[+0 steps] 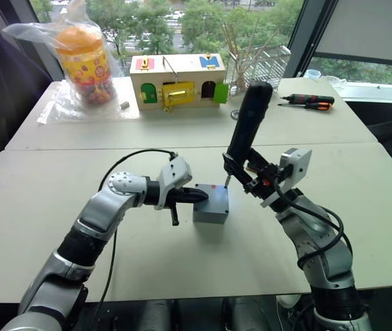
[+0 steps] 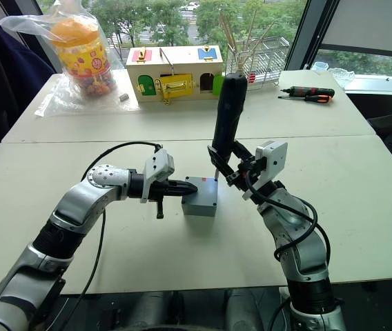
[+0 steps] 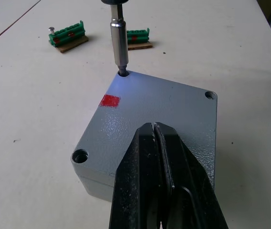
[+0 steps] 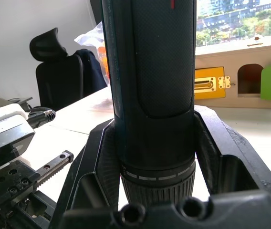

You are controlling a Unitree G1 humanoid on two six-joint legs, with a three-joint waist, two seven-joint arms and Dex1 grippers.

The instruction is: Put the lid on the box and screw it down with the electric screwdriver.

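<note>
Clamped in the right gripper [image 1: 251, 181], the near-upright electric screwdriver [image 1: 246, 131] sets its bit in a corner screw hole of the lid [image 3: 159, 114], seated on the box [image 1: 210, 209] mid-table, while the closed left gripper [image 3: 160, 176] presses beside it.

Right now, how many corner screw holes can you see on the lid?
4 on the lid: one under the electric screwdriver bit, one at the far corner, one at the near corner. The fourth shows at the near left corner.
</note>
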